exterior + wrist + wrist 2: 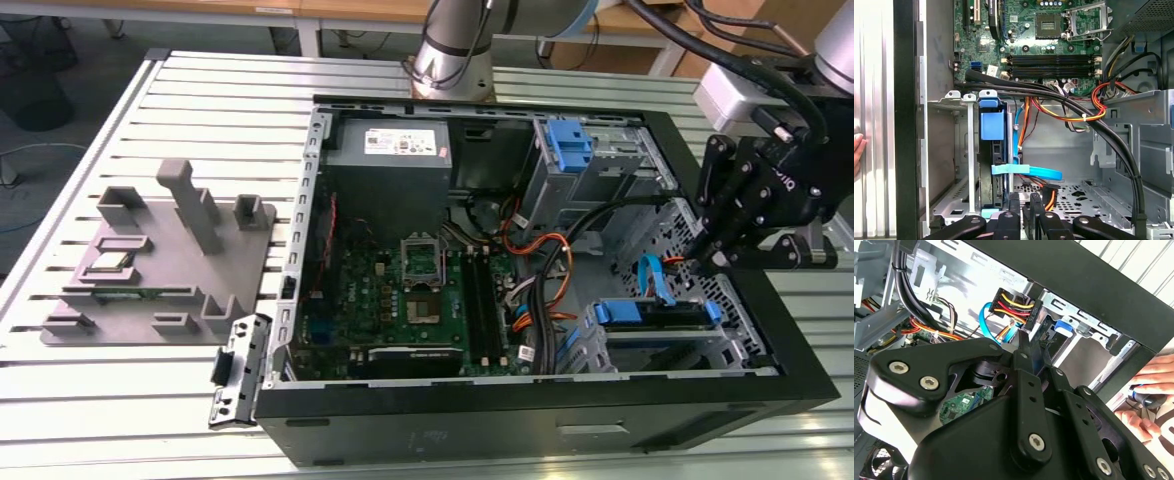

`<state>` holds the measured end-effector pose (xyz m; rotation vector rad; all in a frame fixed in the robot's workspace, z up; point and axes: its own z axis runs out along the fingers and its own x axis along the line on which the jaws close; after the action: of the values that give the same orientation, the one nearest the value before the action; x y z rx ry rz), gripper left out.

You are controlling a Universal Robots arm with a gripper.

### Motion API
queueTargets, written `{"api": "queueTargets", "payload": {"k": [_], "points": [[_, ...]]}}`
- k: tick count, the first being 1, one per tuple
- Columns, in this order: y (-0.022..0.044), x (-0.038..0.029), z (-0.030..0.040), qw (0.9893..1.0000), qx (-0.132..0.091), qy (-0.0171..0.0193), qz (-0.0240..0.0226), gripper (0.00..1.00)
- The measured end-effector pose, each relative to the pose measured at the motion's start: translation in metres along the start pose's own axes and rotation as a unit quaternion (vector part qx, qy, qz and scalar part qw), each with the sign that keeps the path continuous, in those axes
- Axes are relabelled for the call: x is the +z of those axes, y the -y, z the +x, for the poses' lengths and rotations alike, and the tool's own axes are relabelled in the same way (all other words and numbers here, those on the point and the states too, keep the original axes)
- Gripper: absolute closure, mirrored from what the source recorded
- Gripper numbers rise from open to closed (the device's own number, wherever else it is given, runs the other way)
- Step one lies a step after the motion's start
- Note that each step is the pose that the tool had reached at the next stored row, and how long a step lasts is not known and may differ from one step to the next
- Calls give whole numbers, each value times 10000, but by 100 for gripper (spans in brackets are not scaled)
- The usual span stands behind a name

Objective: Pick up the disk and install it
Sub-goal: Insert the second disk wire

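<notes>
Open case (534,420) lies on its side on the slatted table (107,400), so the bays are reachable from above.

Disk (650,313): it sits in the drive cage (727,345) at the corner of the case nearest the exterior view's lower right. In the first wrist view the disk (992,125) stands edge-on in its slot, with its blue rail between the cage's guide walls. The rails appear to be what locates it there. We judge it to be inserted, but we cannot confirm that it is fully home.

Gripper (703,262): it hangs over the cage, just beside the disk and toward the case interior. In both wrist views the gripper (1026,202) (1030,347) has its fingers drawn together, and we see nothing between them. It is not on the disk. The tips sit near the blue data cable (1026,171) and the power plug (1026,315), which hang loose next to the slot. We cannot tell whether the tips touch either one.

The cable bundle (1079,107) arches from the board (1054,55) over the cage area and crowds the approach on that side.

A person's hand (1149,375) rests outside the case wall, apart from the gripper.

A grey fixture (160,260) stands on the table at the exterior view's left, well apart from the work.
</notes>
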<state>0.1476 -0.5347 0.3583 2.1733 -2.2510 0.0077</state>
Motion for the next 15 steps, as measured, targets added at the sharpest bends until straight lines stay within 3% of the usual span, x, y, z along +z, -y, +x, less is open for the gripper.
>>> {"api": "queueTargets", "payload": {"k": [15], "points": [[24,0,-2,10000,0,0,0,77]]}}
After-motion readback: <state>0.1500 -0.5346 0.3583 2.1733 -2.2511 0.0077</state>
